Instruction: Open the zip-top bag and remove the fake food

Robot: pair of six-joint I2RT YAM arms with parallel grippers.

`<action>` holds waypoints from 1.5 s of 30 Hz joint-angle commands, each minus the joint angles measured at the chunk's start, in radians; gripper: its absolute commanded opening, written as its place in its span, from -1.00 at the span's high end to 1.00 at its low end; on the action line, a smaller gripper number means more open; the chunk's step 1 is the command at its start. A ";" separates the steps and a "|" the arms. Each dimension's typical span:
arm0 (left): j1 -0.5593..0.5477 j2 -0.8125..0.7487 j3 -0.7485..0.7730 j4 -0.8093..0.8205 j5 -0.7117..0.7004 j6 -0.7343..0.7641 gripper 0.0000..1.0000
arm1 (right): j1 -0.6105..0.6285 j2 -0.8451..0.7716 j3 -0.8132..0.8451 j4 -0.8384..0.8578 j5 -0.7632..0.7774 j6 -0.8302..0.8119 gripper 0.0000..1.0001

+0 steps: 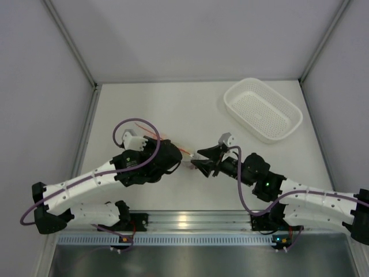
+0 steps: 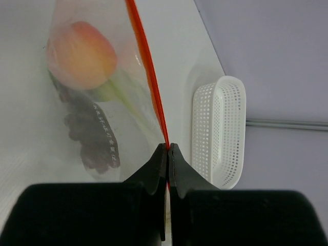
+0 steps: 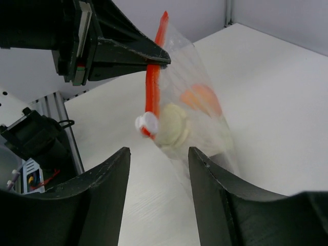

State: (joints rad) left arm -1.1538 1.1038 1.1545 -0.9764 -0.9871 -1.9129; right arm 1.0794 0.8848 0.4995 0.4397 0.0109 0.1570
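Observation:
The clear zip-top bag (image 2: 102, 102) hangs from its orange-red zipper strip (image 2: 148, 77). My left gripper (image 2: 168, 147) is shut on that strip. Inside the bag are the round orange-pink fruit (image 2: 82, 54), the dark grape bunch (image 2: 95, 136) and the green stalk (image 2: 120, 95). In the right wrist view the bag (image 3: 205, 118) hangs just ahead of my right gripper (image 3: 159, 154), which is open and empty. The strip's white slider (image 3: 147, 123) and the stalk's white end (image 3: 171, 130) sit just above the fingertips. In the top view the two grippers (image 1: 182, 163) (image 1: 197, 160) face each other closely, and only a bit of strip (image 1: 185, 152) shows.
A white perforated basket (image 1: 263, 109) stands at the back right of the table; it also shows in the left wrist view (image 2: 218, 130). Grey walls close in the sides and back. An aluminium rail (image 1: 190, 222) runs along the near edge.

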 commanded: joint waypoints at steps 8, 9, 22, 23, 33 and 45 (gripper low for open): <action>0.000 -0.036 -0.016 0.074 -0.024 -0.057 1.00 | 0.022 0.055 -0.015 0.222 0.155 -0.077 0.14; 0.000 -0.038 -0.021 0.079 -0.024 -0.057 1.00 | 0.022 0.059 -0.010 0.218 0.152 -0.079 0.16; 0.000 -0.035 -0.015 0.090 -0.007 -0.080 1.00 | 0.020 0.103 -0.041 0.317 0.040 -0.085 0.26; 0.000 -0.033 -0.016 0.090 -0.005 -0.084 1.00 | 0.020 0.105 -0.044 0.327 0.041 -0.085 0.31; 0.000 -0.033 -0.024 0.096 -0.004 -0.106 1.00 | 0.020 0.167 -0.085 0.436 0.041 -0.051 0.18; 0.000 -0.041 -0.030 0.096 -0.007 -0.117 1.00 | 0.020 0.181 -0.153 0.562 0.014 -0.007 -0.21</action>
State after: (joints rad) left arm -1.1538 1.0943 1.1229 -0.9428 -0.9581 -1.9724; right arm 1.0843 1.0744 0.3641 0.8654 0.0517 0.1268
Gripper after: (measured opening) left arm 0.023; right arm 0.601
